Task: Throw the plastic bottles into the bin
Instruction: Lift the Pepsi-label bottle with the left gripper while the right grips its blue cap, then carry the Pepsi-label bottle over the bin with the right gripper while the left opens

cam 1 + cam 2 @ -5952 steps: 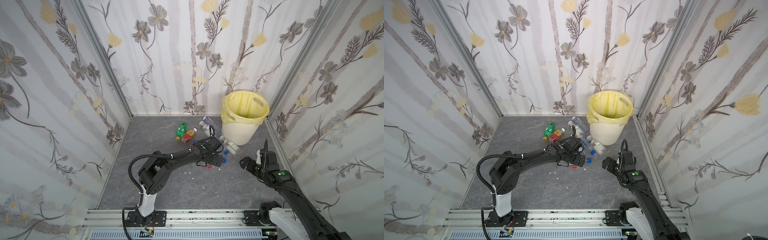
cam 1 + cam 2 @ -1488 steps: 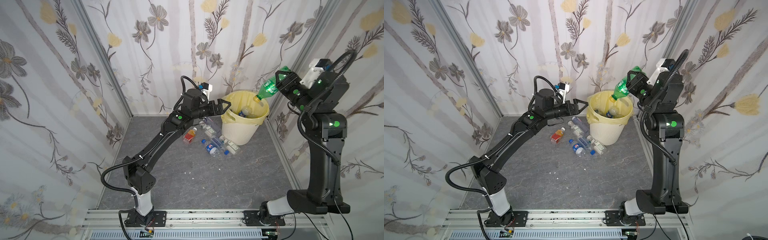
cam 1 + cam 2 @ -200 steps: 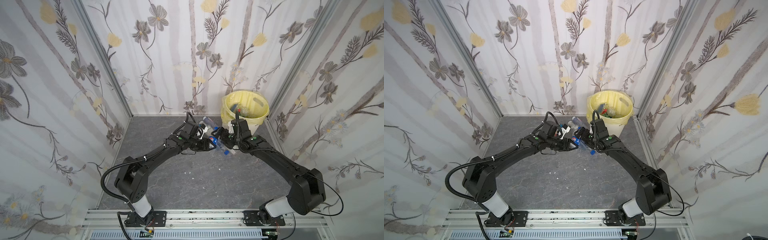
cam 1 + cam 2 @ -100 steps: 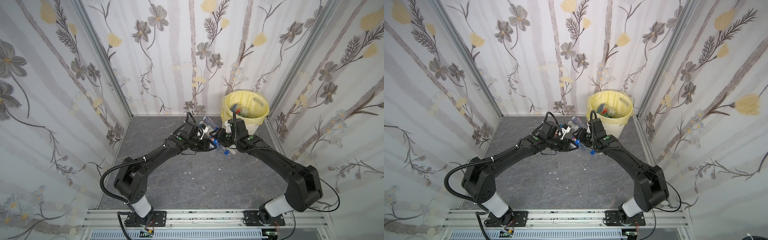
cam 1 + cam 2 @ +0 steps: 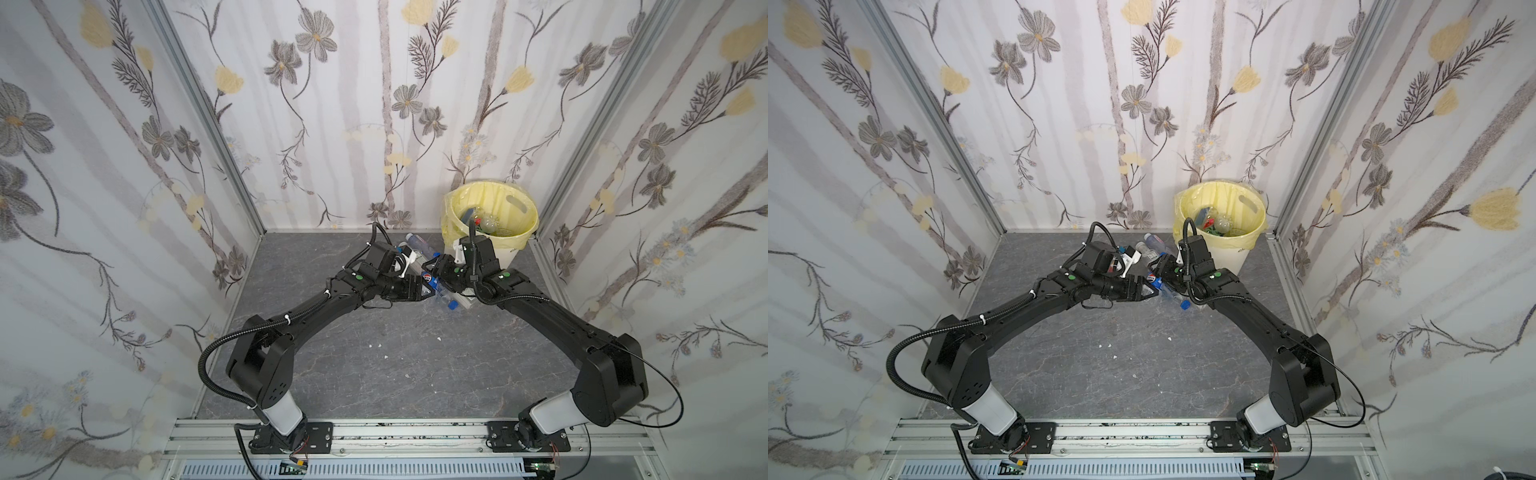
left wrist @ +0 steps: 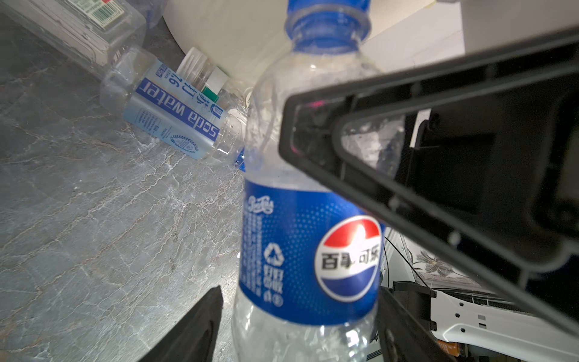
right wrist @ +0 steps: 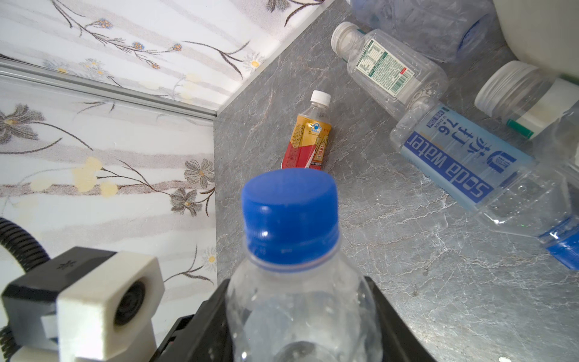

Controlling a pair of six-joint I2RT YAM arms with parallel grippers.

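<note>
I see my black right gripper (image 7: 296,285), a clear bottle (image 6: 308,250) with blue cap and blue label with red-white-blue roundel, pale-blue-labelled soda-water bottle (image 7: 463,163), orange-red bottle (image 7: 308,141), grey marbled floor (image 5: 1142,353), cream bin (image 5: 1227,255), pale yellow bag (image 5: 1258,216).

The left arm (image 5: 307,309) and right arm (image 5: 552,318) are matte black with boxy joints, green dots (image 5: 356,275) and pale grey base collars (image 5: 286,413) on black plates (image 5: 322,434) bolted to a silver rail (image 5: 415,432). A ribbed black conduit (image 5: 202,365), cinched by white zip ties (image 5: 286,319), runs along the left arm; a thin black cable (image 5: 678,395) loops off the right. The right gripper (image 5: 433,272) has black open-frame triangular fingers (image 6: 423,216).
</note>
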